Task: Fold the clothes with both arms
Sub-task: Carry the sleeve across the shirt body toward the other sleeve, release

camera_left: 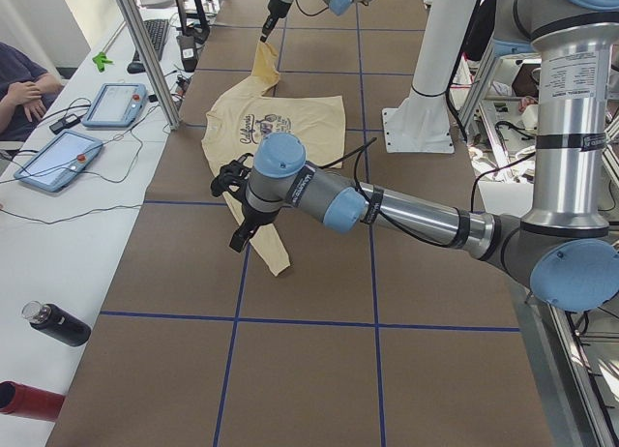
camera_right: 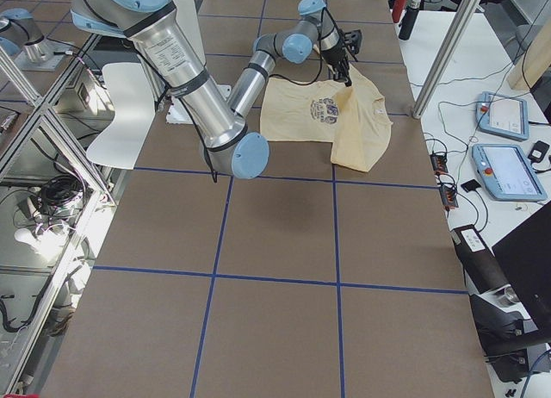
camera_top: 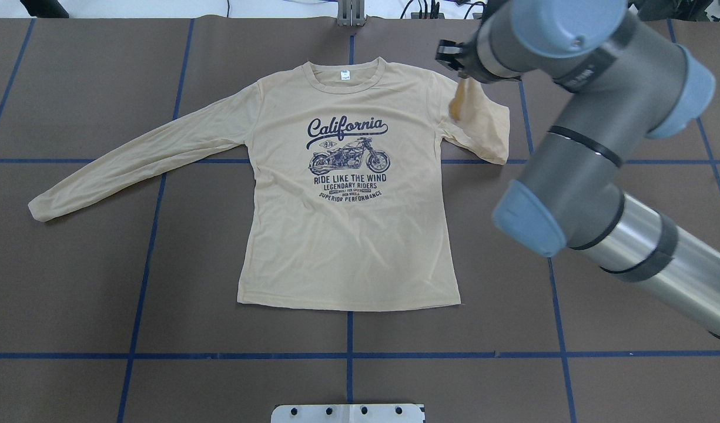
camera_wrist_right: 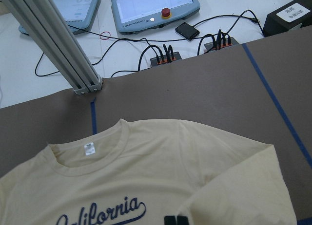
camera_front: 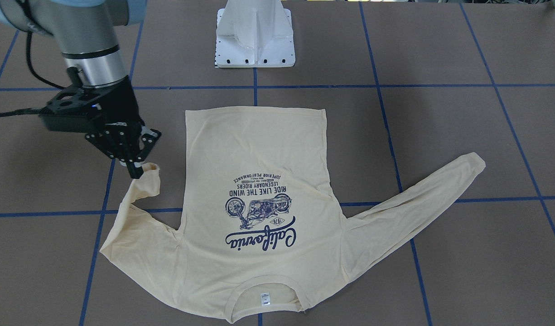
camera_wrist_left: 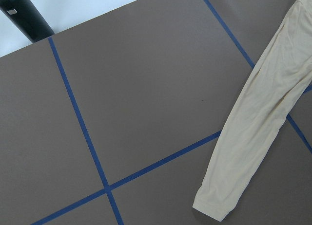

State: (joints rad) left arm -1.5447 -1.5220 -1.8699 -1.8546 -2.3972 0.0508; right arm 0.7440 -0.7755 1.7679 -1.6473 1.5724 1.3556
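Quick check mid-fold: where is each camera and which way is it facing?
Front: across table, facing robot; base, right tool pinching shirt cuff.
Overhead: behind robot, looking down; right arm.
Left side: table end; left arm near.
Right side: opposite end; right arm near.
Left wrist: down at free sleeve; no tool.
Right wrist: at collar; tool tips.
Front and overhead both show the whole shirt, from opposite sides.

The right arm [camera_top: 595, 147] is silver-grey tubing with rounded light-blue joint caps and black bands; a black cable [camera_front: 14, 111] trails from its wrist. The right gripper [camera_front: 136, 174] is black, with perforated linkage fingers [camera_front: 133, 170]. The left arm [camera_left: 416, 215] matches. Their white base [camera_front: 254, 50] shows dark screws.
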